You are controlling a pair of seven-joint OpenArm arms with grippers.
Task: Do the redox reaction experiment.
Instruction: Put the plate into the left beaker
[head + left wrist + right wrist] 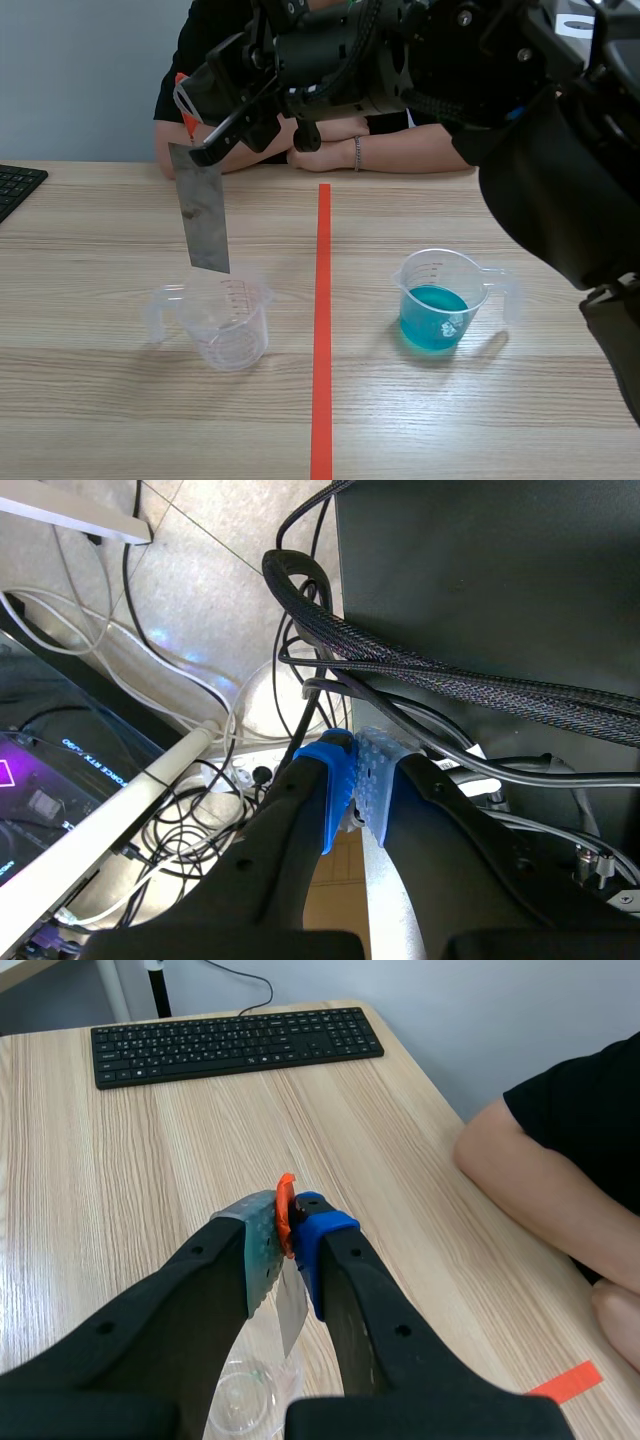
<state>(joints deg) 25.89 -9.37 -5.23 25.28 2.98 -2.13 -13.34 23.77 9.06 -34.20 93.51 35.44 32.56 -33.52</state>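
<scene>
Above the left cup: a grey metal strip (205, 215) hangs nearly upright, slightly tilted, with its lower end just over the cup's mouth. I cannot tell whether it dips past the rim.
Strip's top: an orange-red tab (185, 115) sits at the upper end, right where the fingers pinch it.
Right gripper (195, 135): its arm comes in from the right, raised, and reaches past the middle to the left half of the table. The jaws are clamped on the strip's top end. In the right wrist view, the strip (290, 1305) and its tab (285, 1200) are pressed between the two pads.
Left cup (228, 322): clear plastic with printed marks and a handle on its left side. No liquid shows in it. It stands left of the tape line, on the near half of the table.
Right cup (438, 300): clear plastic holding blue liquid, handle to the right. It stands right of the tape line, well apart from the left cup.
Tape line (322, 330): orange-red, running from near to far between the two cups.
Left gripper (355, 780): jaws closed with the blue pads touching and nothing between them. It points at a tangle of cables (420, 670), away from the table.
Keyboard (15, 188): black, at the far left edge.
Person (360, 150): seated at the far side in a black top, forearms resting on the table (100, 400).
</scene>
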